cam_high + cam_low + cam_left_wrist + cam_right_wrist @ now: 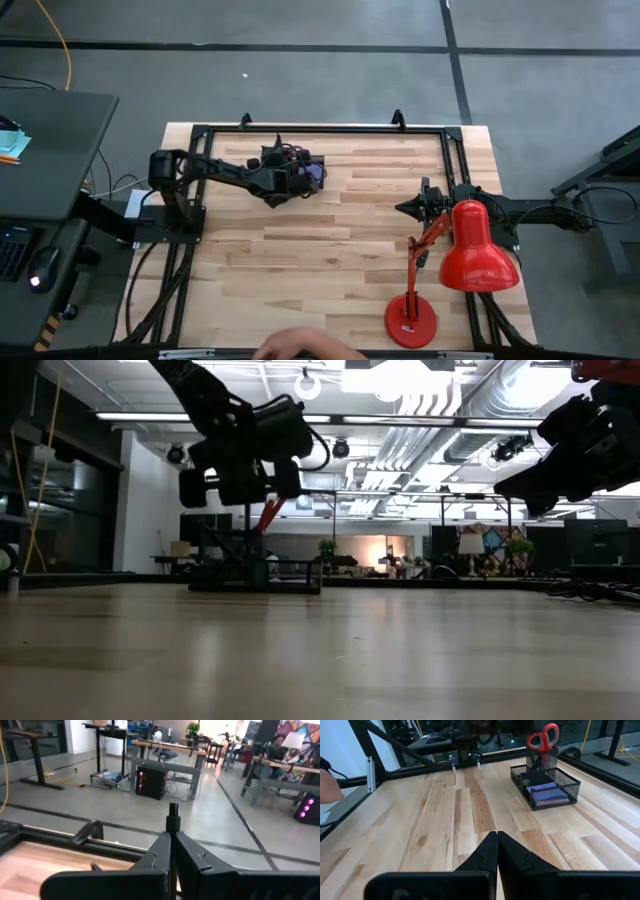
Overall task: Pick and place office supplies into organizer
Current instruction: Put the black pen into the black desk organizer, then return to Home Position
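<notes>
The black mesh organizer (pixel 546 784) stands on the far part of the wooden table. Red-handled scissors (pixel 543 738) stand upright in it, and a purple note pad (pixel 548 795) lies in its near compartment. In the high view my left gripper (pixel 288 178) hangs over the organizer (pixel 312 172) and hides most of it. In its wrist view the left gripper (pixel 171 837) is shut on a thin dark pen (pixel 173 816). My right gripper (pixel 496 835) waits shut at the table's right side (pixel 408 208), holding nothing. My left gripper pinches the thin dark pen between its two shut fingers. The pen's end (pixel 173 812) sticks out past the fingertips. The arm reaches in from the table's left with the gripper about level. The pen is lifted clear of the table.
A red desk lamp (pixel 476 256) stands on the table's near right, next to my right arm. A black metal frame (pixel 320 130) runs along the table's edges. A person's hand (pixel 300 346) shows at the near edge. The middle of the table (pixel 330 250) is bare wood.
</notes>
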Robot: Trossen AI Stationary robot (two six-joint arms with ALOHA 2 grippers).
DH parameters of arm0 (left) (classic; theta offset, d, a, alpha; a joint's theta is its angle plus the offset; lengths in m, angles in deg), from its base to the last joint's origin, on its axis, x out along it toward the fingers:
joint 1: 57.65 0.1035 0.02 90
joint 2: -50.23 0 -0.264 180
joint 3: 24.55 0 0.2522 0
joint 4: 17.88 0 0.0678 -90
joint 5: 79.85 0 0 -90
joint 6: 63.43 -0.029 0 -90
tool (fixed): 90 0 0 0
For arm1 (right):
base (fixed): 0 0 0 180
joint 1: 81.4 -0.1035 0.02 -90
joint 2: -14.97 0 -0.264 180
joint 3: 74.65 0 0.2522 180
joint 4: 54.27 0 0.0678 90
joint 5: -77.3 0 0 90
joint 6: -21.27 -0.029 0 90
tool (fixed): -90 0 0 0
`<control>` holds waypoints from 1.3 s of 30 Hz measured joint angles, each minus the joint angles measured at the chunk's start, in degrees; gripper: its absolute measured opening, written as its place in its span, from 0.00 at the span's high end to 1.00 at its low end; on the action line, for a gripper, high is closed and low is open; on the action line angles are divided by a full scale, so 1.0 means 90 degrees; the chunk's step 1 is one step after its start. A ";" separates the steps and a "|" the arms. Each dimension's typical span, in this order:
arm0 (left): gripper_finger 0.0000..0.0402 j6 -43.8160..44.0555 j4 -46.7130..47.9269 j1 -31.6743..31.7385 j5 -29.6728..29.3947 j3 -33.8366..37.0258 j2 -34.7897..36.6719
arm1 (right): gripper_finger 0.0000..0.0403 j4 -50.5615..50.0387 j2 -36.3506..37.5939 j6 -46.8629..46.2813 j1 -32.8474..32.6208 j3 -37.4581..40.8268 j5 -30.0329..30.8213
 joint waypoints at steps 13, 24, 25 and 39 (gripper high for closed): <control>1.00 0.0167 -0.0794 0.0000 0.0253 -0.0003 -0.0671 | 1.00 0.0000 -0.0002 -0.0002 -0.0001 0.0000 0.0000; 0.93 0.0169 -0.0906 -0.0374 -0.0317 -0.0001 -0.0651 | 1.00 -0.0001 -0.0001 -0.0002 -0.0001 0.0000 0.0000; 0.90 0.0167 -0.0907 -0.0398 -0.0357 -0.0001 -0.0651 | 1.00 0.0000 -0.0002 -0.0002 -0.0002 0.0000 0.0000; 0.67 -0.1006 0.0618 -0.1222 0.1134 -0.0004 0.1119 | 1.00 0.0001 -0.0002 -0.0002 -0.0001 0.0001 0.0000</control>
